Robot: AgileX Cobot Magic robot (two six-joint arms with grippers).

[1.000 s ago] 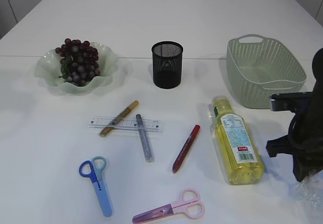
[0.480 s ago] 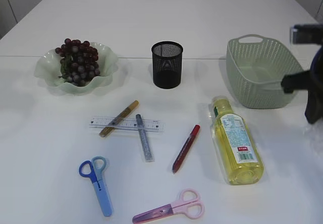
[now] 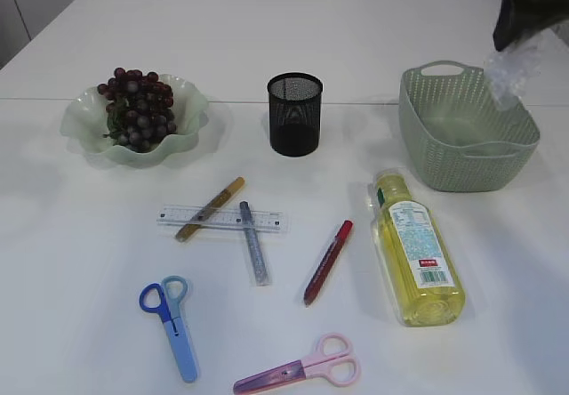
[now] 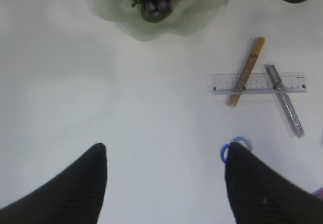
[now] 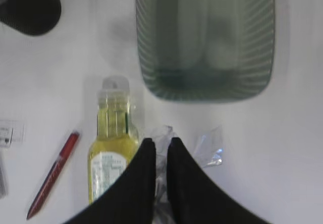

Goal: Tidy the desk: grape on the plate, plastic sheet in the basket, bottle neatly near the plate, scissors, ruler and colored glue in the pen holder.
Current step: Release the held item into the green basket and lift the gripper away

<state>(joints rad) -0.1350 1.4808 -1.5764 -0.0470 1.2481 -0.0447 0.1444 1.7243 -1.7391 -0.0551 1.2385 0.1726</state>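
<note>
Clenched on a crumpled plastic sheet (image 5: 166, 148), the jaws of the right gripper (image 5: 160, 144) stand nearly together, with the clear film bunched between and beside them. From the exterior view the right arm is high at the upper right edge, and the sheet (image 3: 508, 73) hangs from it above the far right rim of the green basket (image 3: 427, 146), not yet lying inside. The left gripper (image 4: 164, 156) has its jaws released and wide apart, holding nothing, above bare desk (image 3: 267, 48) near the blue scissors (image 4: 235, 147), of which only the handle rings show there.

The grapes (image 3: 135, 108) lie on the wavy green plate (image 3: 80, 128) at the left. The black mesh pen holder (image 3: 294, 114) stands upright between plate and basket. The bottle (image 3: 414, 248) of yellow liquid lies on its side in front of the basket, cap toward it.

The clear ruler (image 3: 271, 222) lies flat, with a gold glue pen (image 3: 210, 208) and a silver glue pen (image 3: 253, 242) crossing over it. A red glue pen (image 3: 328, 261) lies between the ruler and the bottle. The blue scissors (image 3: 171, 322) and the pink scissors (image 3: 302, 368) lie closed near the front edge.
</note>
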